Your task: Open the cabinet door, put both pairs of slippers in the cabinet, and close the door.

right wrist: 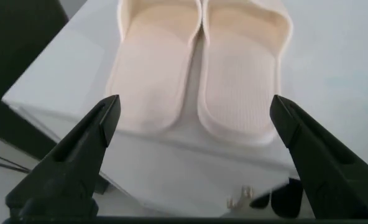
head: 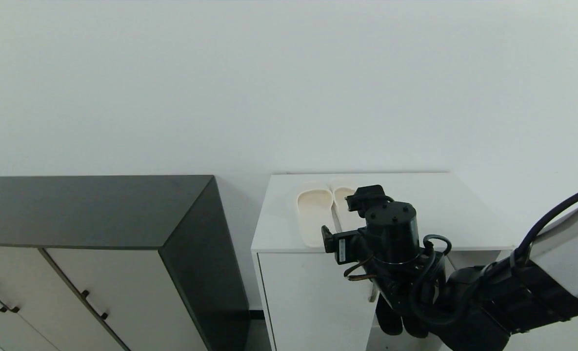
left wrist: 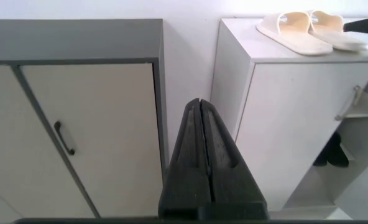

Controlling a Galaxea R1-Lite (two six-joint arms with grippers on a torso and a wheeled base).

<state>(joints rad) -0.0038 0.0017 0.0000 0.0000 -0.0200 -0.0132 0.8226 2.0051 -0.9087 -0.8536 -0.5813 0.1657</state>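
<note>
Slippers (head: 314,214) atop white cabinet (head: 440,209), right claw (right wrist: 195,106) spread wide before them, left claw (left wrist: 201,104) clenched empty

Cream slippers (right wrist: 153,68): matt, soft-looking foam or rubber, one footbed finely ribbed. White cabinet (head: 313,302): smooth matt laminate, with a silvery metal handle (left wrist: 356,102). Neighbouring cabinet (head: 89,209): dark matt top and side, pale smooth doors, dark metal-looking pulls (head: 93,304). Left gripper (left wrist: 201,109) and right gripper (right wrist: 195,106): matt black plastic, finely grained on the left one's fingers.
</note>
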